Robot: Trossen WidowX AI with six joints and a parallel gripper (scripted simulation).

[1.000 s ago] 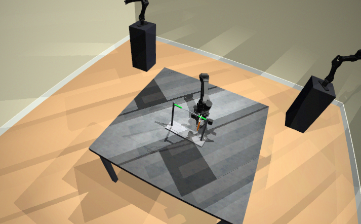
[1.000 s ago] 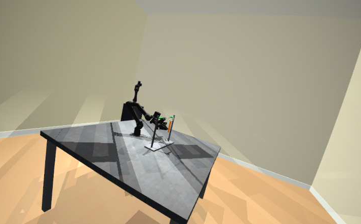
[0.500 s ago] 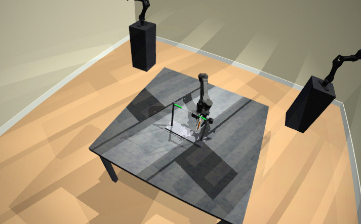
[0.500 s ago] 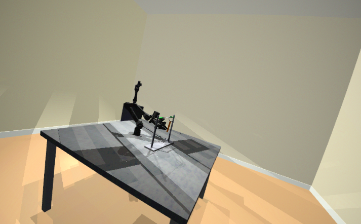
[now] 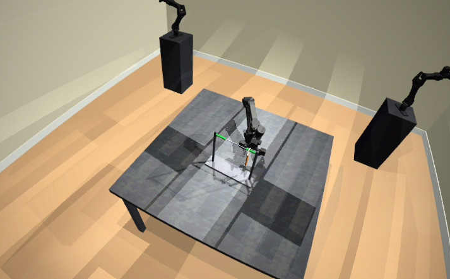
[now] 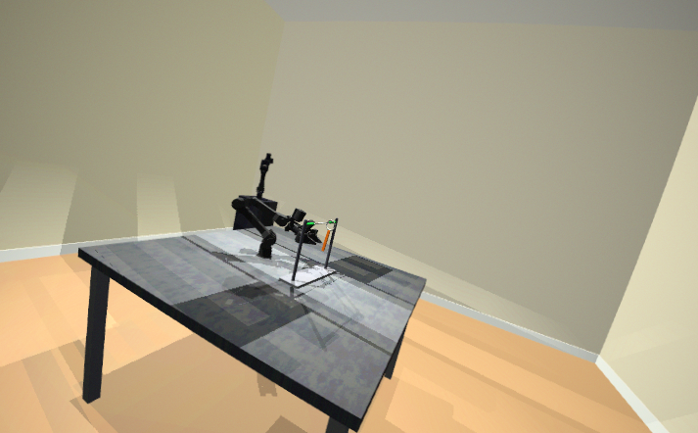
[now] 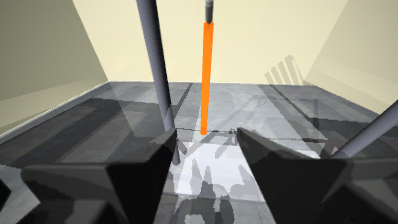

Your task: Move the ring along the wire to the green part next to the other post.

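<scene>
The ring (image 5: 248, 151) (image 6: 329, 225) hangs around the green part next to one post (image 5: 253, 166) (image 6: 331, 250) (image 7: 159, 75), the right one in the top view. Its orange handle (image 5: 247, 160) (image 6: 325, 240) (image 7: 206, 80) hangs down, slightly tilted. The other green part (image 5: 220, 136) (image 6: 310, 222) is next to the other post (image 5: 213, 149) (image 6: 298, 253) (image 7: 367, 131). The thin grey wire (image 5: 234, 142) runs between them. My gripper (image 6: 318, 239) (image 7: 207, 131) is open and empty, on the arm-base side of the handle, a little apart from it. The ring is out of the wrist view.
A pale base plate (image 5: 230, 170) (image 6: 308, 276) (image 7: 215, 167) carries both posts on the dark table (image 5: 185, 207) (image 6: 207, 306). Two other arms stand on black pedestals (image 5: 176, 65) (image 5: 384, 135) away from the table.
</scene>
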